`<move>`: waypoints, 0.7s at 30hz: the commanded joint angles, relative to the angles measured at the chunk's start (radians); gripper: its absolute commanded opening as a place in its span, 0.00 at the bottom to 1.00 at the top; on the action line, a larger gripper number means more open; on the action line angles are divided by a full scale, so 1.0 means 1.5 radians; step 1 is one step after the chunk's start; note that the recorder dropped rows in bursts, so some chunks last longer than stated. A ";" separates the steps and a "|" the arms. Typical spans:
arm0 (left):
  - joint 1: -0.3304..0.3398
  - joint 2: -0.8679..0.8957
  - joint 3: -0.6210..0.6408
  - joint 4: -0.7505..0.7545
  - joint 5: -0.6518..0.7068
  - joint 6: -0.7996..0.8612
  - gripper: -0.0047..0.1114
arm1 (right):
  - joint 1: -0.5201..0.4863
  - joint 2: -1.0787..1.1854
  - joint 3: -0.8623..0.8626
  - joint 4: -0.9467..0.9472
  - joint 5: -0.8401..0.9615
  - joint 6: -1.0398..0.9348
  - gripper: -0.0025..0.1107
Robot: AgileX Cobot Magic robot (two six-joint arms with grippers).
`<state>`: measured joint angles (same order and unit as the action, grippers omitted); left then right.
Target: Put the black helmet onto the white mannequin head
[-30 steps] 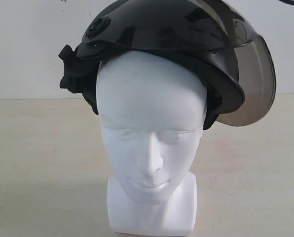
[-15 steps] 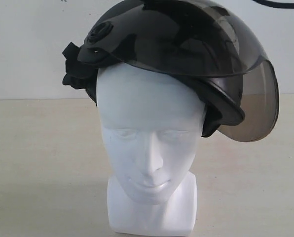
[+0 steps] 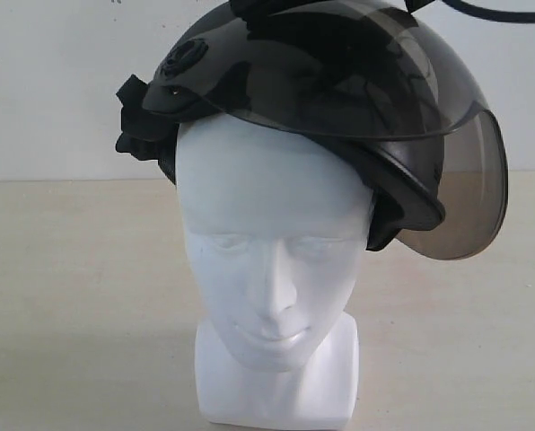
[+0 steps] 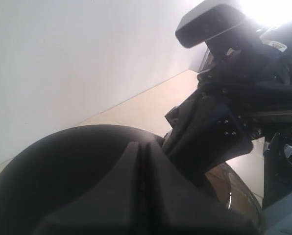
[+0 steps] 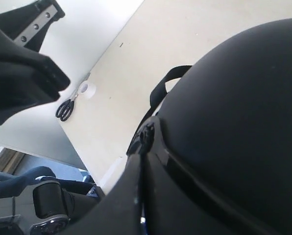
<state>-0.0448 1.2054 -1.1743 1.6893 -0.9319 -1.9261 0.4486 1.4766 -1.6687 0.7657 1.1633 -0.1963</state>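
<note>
The black helmet [image 3: 321,81] sits tilted on top of the white mannequin head [image 3: 272,233], low on the right, where its smoky visor [image 3: 474,197] hangs past the head's side. The face is uncovered. In the left wrist view my left gripper [image 4: 145,147] is shut, its tips resting against the helmet's dome [image 4: 72,171]. In the right wrist view my right gripper [image 5: 145,137] is shut too, with its tips at the rim of the helmet [image 5: 234,107] beside a black strap [image 5: 160,85]. Nothing shows between either pair of fingers.
The head stands on a beige table [image 3: 70,269] in front of a white wall. Black scissors [image 5: 63,108] and a white tape roll [image 5: 85,88] lie near the table's far edge. The right arm [image 4: 234,98] hangs close over the helmet beside the left gripper.
The helmet has tipped lower on the right and the visor has come down with it. Dark gripper shapes now show at the top edge. Little has moved in the last half second.
</note>
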 commanded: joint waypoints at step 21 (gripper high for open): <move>0.001 0.000 -0.005 0.016 -0.011 -0.007 0.08 | -0.301 0.000 0.001 0.088 0.039 -0.100 0.02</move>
<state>-0.0448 1.2054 -1.1743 1.6986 -0.9363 -1.9261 0.0404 1.4339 -1.6680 0.8184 1.2111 -0.2897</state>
